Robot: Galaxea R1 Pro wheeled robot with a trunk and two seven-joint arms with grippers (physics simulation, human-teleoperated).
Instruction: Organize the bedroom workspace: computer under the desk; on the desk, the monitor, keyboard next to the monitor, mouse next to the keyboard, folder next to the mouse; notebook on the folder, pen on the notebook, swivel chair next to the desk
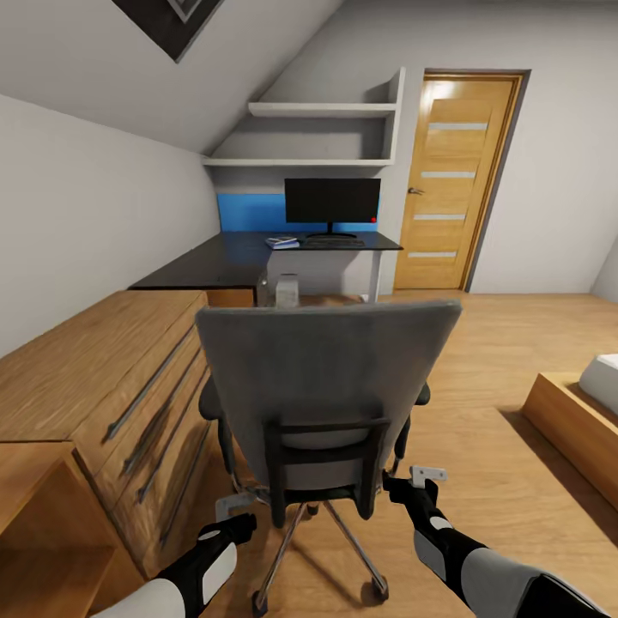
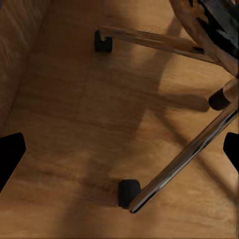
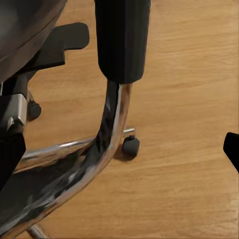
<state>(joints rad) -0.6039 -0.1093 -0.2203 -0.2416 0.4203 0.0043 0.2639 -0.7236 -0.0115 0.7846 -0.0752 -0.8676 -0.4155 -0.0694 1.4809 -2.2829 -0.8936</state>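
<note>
Two arms reach up from the bottom edge of the head view toward the back of the swivel chair (image 1: 326, 386), which fills the middle of the frame with its grey backrest facing the camera. The left gripper (image 1: 233, 506) sits low at lower left beside the chair's base, and the right gripper (image 1: 427, 475) at lower right, close to the chair's armrest post. Beyond the chair, in the upper middle, the dark desk (image 1: 232, 257) carries the monitor (image 1: 332, 202), with the keyboard (image 1: 333, 243) in front of it and a small stack that looks like the notebook (image 1: 281, 243) to its left; folder, pen and mouse are too small to make out. The computer (image 1: 286, 290) stands under the desk. A wooden dresser (image 1: 112, 386) runs along the left, a wooden door (image 1: 459, 180) stands at upper right, and shelves (image 1: 322, 110) hang above the desk.

From the left wrist view, the wooden floor (image 2: 74, 124) lies below, with the chair's chrome legs (image 2: 184, 164) and black casters (image 2: 128, 192) crossing the right and top of the frame. Dark fingertips (image 2: 10, 154) show at the left and right edges, wide apart and holding nothing.

From the right wrist view, the chair's black armrest post (image 3: 122, 40) and its curved chrome support (image 3: 107, 139) run through the centre, between dark fingertips (image 3: 231, 149) at the frame's edges; the fingers are spread and not closed on the support.
</note>
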